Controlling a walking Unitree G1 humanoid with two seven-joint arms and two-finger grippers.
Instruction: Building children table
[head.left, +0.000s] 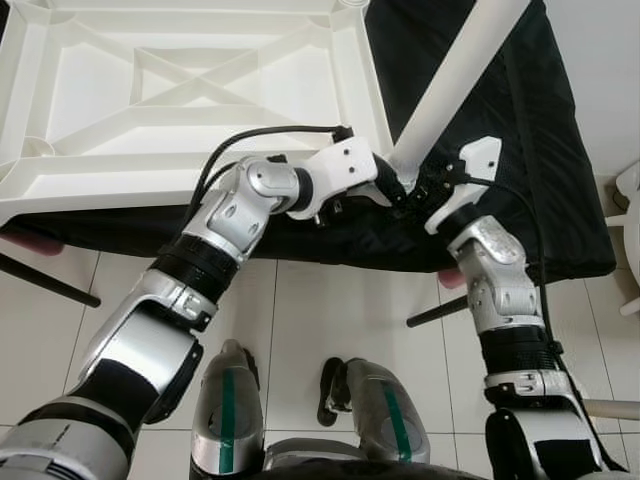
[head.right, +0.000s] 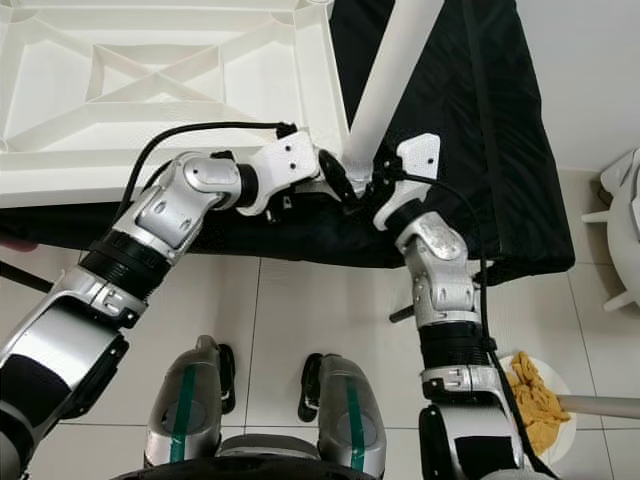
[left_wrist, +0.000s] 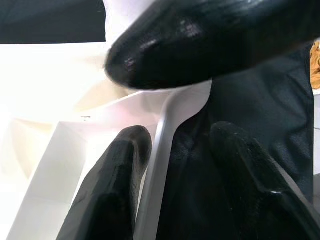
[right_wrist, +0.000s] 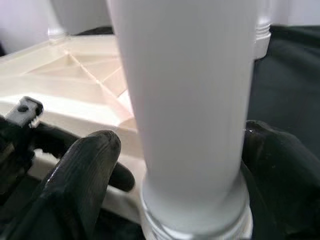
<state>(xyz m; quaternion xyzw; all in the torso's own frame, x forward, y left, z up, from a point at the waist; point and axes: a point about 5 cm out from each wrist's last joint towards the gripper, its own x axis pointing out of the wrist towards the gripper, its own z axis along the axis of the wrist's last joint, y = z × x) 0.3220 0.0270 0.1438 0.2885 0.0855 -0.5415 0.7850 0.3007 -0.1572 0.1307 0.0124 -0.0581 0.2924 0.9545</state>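
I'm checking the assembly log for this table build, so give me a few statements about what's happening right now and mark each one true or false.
1. The white tabletop lies underside up, its ribs showing. True.
2. The right pincer grips a white table leg. True.
3. The tabletop rests on a bare wooden bench. False: it rests on a black cloth-covered surface.
4. The left pincer hangs idle by the robot's side. False: it is at the tabletop's near corner, right beside the right pincer.
5. The floor is white tile. True.
6. The leg the right pincer grips lies flat on the floor. False: it slants up over the black surface.
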